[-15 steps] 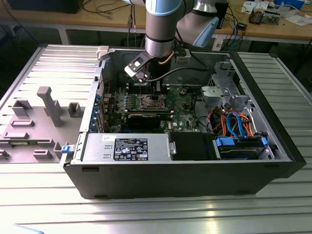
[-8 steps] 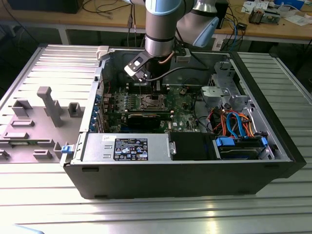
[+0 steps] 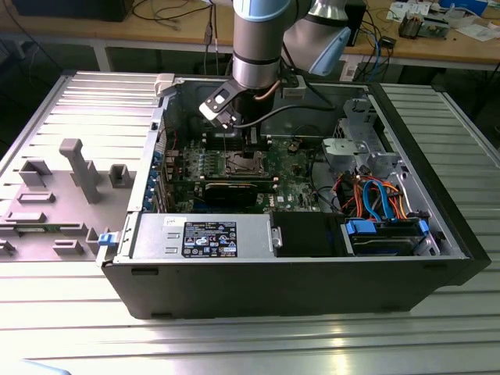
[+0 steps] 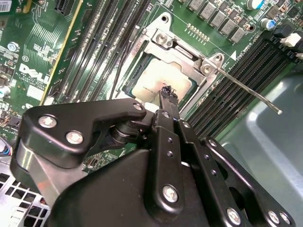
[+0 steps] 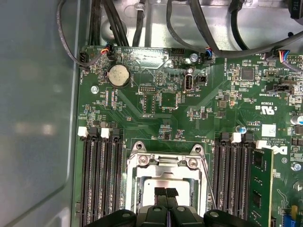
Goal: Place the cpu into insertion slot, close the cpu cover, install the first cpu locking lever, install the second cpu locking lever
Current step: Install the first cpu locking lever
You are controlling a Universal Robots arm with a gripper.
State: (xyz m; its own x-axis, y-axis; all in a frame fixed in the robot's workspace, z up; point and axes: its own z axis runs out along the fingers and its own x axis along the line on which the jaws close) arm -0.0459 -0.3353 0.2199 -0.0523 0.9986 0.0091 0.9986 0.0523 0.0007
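Observation:
In the exterior view the arm reaches down into the open computer case, with my gripper [image 3: 248, 144] just above the insertion slot [image 3: 242, 162] on the green motherboard. In both wrist views the cpu [image 4: 151, 82] [image 5: 149, 185] lies in the socket, its silvery top showing through the window of the cpu cover [image 4: 182, 51] [image 5: 165, 162], which lies flat over it. My gripper [image 4: 168, 92] [image 5: 165, 192] is shut with nothing in it, its tips at the cpu's top. One thin lever [image 4: 251, 92] sticks out past the socket corner. Another lever [image 4: 124, 56] runs along the opposite side.
Black memory slots [image 5: 102, 179] flank the socket, and a green module [image 5: 262, 184] stands in one of them. Cables [image 5: 199, 23] run along the case wall. In the exterior view, the power supply [image 3: 207, 238] and drive cage [image 3: 387, 234] sit at the case front, and a grey fixture tray [image 3: 55, 195] lies to the left.

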